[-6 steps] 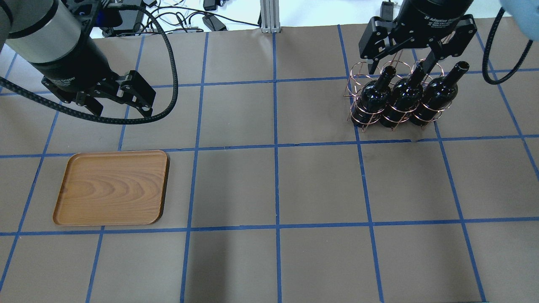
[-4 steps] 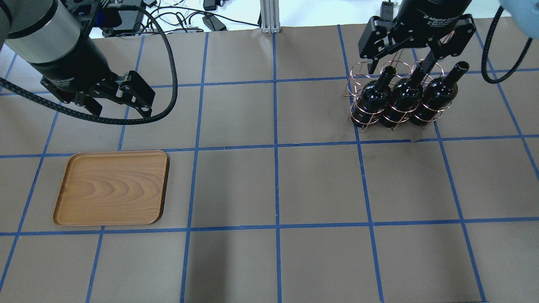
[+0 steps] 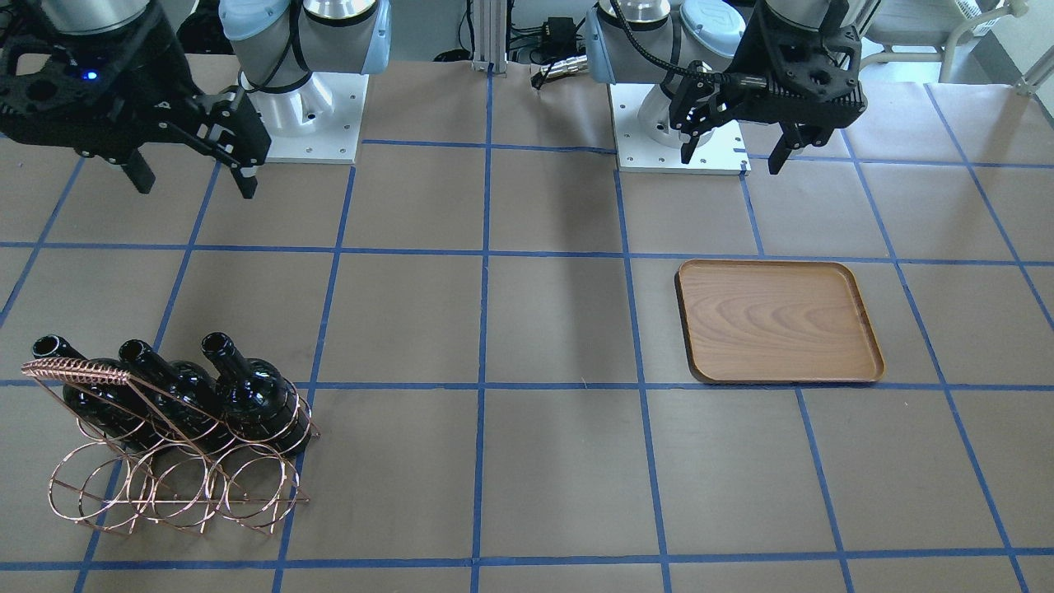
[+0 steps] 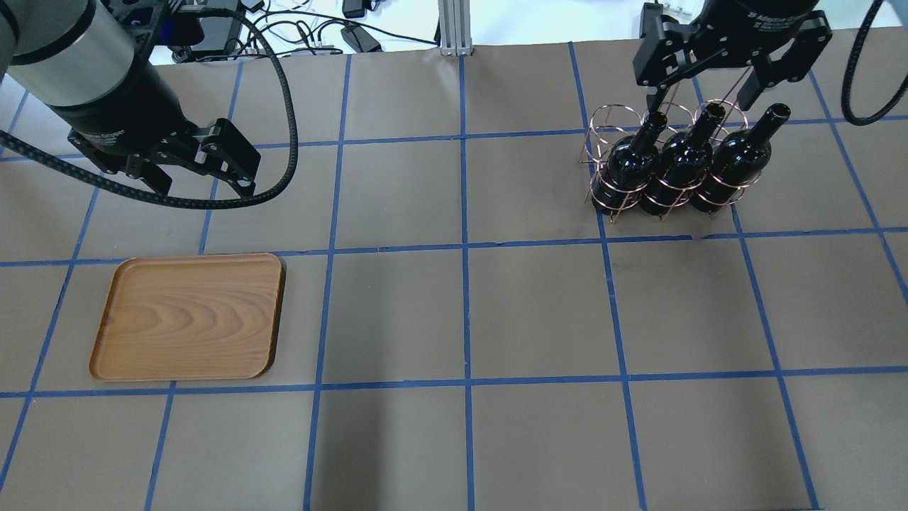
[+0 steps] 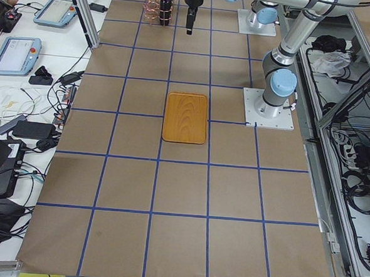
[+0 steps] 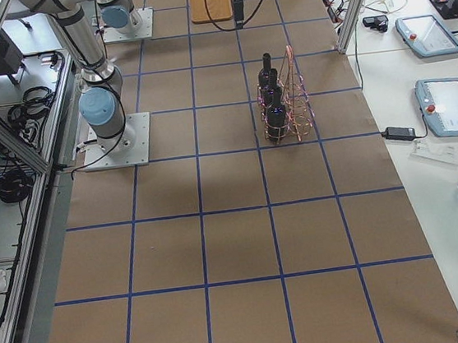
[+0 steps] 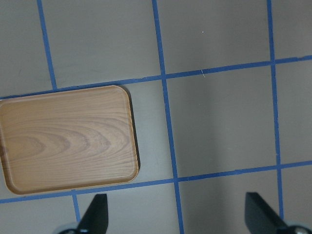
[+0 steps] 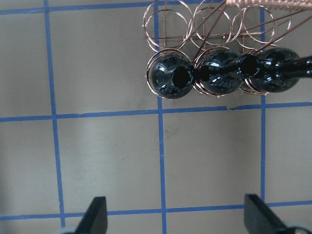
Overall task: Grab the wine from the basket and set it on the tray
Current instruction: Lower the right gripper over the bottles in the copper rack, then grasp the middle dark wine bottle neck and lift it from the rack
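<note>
Wine (image 4: 631,162) x3 partly behind basket (image 4: 599,145) wire; rt pincer (image 4: 702,89) cropped.

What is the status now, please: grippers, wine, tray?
Left gripper and right gripper: jaws open, empty. Three wine bottles all in basket, none lifted. Tray bare. No obstacle seen between them.

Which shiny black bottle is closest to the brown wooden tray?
The end glossy black glass bottle in the copper wire rack, on the side facing the brown wooden tray; the other two stand beyond it.
</note>
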Action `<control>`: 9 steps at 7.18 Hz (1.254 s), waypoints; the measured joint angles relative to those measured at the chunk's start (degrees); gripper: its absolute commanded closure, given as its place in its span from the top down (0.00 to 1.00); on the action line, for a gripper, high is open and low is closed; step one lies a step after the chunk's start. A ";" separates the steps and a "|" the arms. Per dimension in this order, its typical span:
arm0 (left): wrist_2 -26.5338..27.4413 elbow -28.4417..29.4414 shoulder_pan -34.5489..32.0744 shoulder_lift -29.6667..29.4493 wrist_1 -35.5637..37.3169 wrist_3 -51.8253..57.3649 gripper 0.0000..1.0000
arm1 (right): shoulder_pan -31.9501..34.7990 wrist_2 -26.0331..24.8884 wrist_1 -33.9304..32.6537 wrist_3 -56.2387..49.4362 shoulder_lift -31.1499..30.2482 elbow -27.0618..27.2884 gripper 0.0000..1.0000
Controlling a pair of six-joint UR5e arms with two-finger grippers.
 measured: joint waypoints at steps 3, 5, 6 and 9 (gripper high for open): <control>-0.08 -0.13 0.13 0.00 0.03 0.06 1.00 | -6.99 0.03 -3.22 -5.45 4.94 0.09 1.00; -0.07 -0.15 0.15 -0.01 0.07 -0.04 1.00 | -7.33 0.04 -6.46 -5.50 9.89 0.40 0.98; -0.22 -0.15 0.16 -0.01 0.06 -0.10 1.00 | -7.32 0.04 -8.17 -5.44 12.20 0.45 0.98; -0.19 -0.15 0.22 -0.11 0.33 -0.02 1.00 | -6.75 0.09 -11.79 -4.18 15.71 0.92 0.72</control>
